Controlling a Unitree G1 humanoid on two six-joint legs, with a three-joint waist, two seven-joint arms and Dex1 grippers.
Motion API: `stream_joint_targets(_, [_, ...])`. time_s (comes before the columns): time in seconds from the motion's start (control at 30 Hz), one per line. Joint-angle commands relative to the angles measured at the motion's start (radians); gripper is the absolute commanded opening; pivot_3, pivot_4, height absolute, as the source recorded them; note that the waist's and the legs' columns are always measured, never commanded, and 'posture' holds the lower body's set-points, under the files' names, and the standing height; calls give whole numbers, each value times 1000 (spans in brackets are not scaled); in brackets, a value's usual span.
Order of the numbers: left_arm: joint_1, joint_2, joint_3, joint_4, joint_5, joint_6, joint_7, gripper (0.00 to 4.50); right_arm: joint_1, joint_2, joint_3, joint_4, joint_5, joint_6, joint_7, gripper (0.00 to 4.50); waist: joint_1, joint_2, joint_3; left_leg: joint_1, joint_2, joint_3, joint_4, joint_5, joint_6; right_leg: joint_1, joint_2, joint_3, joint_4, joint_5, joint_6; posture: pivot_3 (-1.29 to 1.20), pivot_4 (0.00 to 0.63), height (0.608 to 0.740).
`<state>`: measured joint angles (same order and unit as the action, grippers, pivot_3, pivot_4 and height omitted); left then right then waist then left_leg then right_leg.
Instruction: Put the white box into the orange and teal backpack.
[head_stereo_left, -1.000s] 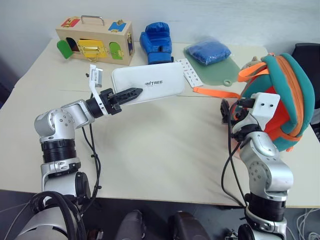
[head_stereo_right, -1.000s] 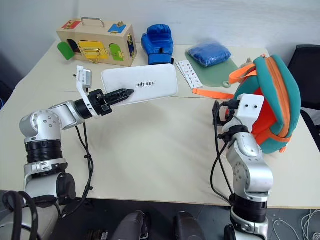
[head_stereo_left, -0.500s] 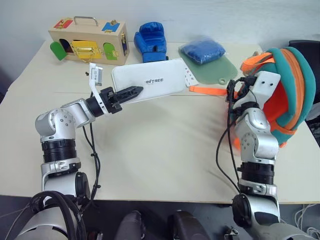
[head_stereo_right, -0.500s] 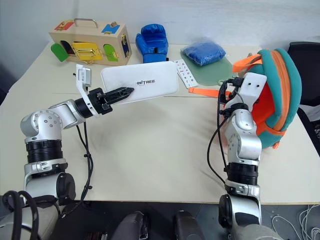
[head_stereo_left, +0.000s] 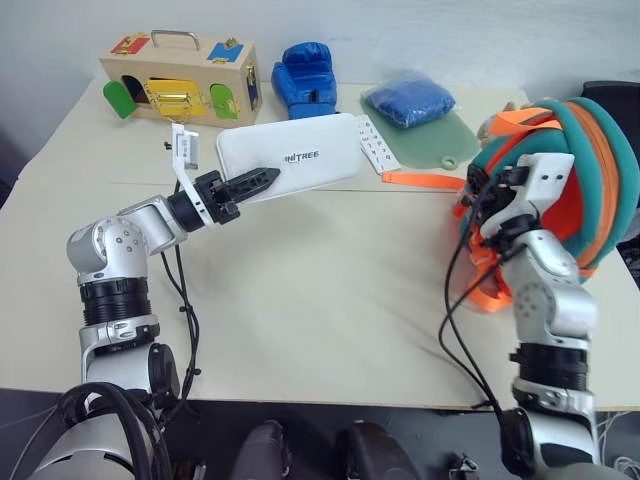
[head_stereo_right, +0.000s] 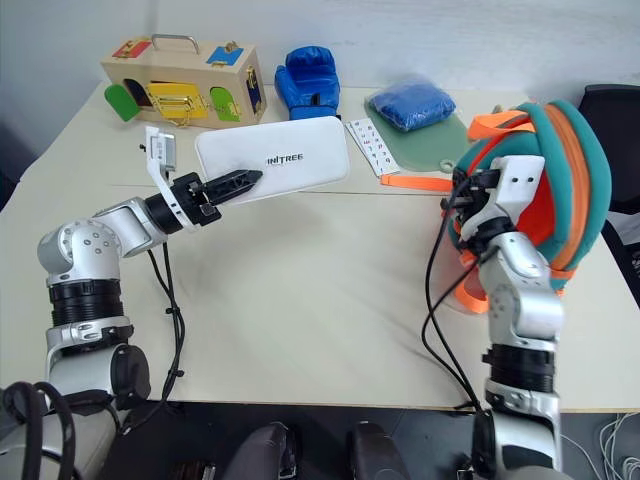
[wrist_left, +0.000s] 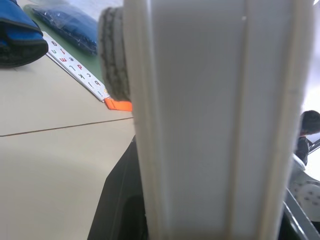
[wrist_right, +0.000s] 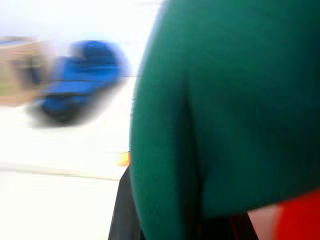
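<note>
The white box (head_stereo_left: 300, 155), a flat case with grey lettering, hangs level above the table's middle back. My left gripper (head_stereo_left: 262, 181) is shut on its near left edge; in the left wrist view the white box (wrist_left: 215, 120) stands edge-on between the fingers. The orange and teal backpack (head_stereo_left: 592, 150) stands upright at the table's right edge, with an orange strap (head_stereo_left: 488, 293) hanging below it. My right gripper (head_stereo_left: 480, 195) is at the backpack's left side. In the right wrist view a fold of the backpack's teal trim (wrist_right: 220, 110) runs down between the fingers (wrist_right: 121, 215).
Along the back stand a wooden latch box (head_stereo_left: 180, 85), a blue boxing glove (head_stereo_left: 305, 80) and a blue bag (head_stereo_left: 410, 100) on a green mat (head_stereo_left: 440, 148). A white card strip (head_stereo_left: 375, 143) and an orange strap (head_stereo_left: 420, 180) lie beside the box. A dark chair (head_stereo_left: 612, 95) is at far right.
My right hand has risen and turned, and its gripper has closed on the backpack's teal edge; the backpack has tipped and bulged. The left gripper has kept the white box still.
</note>
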<state>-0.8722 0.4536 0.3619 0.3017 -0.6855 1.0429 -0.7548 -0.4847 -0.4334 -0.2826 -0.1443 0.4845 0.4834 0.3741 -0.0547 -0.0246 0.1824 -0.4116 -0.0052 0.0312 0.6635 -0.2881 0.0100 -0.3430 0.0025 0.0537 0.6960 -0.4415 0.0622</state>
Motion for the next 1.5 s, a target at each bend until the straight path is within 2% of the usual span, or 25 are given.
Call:
stream_joint_targets(0.03, [-57,40,21,5,-29,-52,-35,1368,59,-130,-16,-236,240,152,216,15,2,0,0,0,0,0,0,0,0,0,0,0,0,0,0,0,150,740])
stream_joint_targets(0.2, [-110,102,17,68,-33,-88,-113,1368,112,-379,-150,-374,603,356,422,15,2,0,3,-1,0,0,0,0,0,0,1,-1,-3,0,0,0,150,740])
stream_joint_targets(0.43, [-87,160,-55,41,-25,-118,-260,1368,114,-588,-266,-372,959,498,500,15,7,-2,4,0,1,-2,2,0,0,2,1,-3,-6,0,0,0,150,740])
stream_joint_targets(0.63, [-12,160,-118,-109,-67,-105,-362,1368,191,-619,-267,-419,996,502,485,15,25,-3,4,-2,1,-3,3,-1,2,2,1,-3,-7,0,0,0,150,740])
stream_joint_targets(0.83, [-35,166,-118,-113,-100,-108,-406,1368,208,-623,-265,-400,986,492,456,15,27,-3,4,-8,1,-7,13,-3,5,2,0,-7,-7,1,1,0,150,740])
stream_joint_targets(1.03, [-96,190,-265,13,44,-288,-557,1368,180,-629,-243,-374,1025,501,437,15,28,-3,4,-10,1,-10,16,-3,6,2,0,-12,-7,1,0,0,150,740])
stream_joint_targets(1.3, [-258,121,-444,247,238,-555,-736,1368,161,-643,-230,-353,1066,517,423,15,37,-3,4,-13,0,-11,17,-4,7,3,-2,-17,-7,1,0,0,150,740])
stream_joint_targets(1.5, [-414,80,-450,501,344,-744,-782,1368,203,-654,-265,-366,1074,524,445,15,56,-3,5,-16,0,-11,18,-5,8,3,-3,-20,-7,1,0,0,150,740])
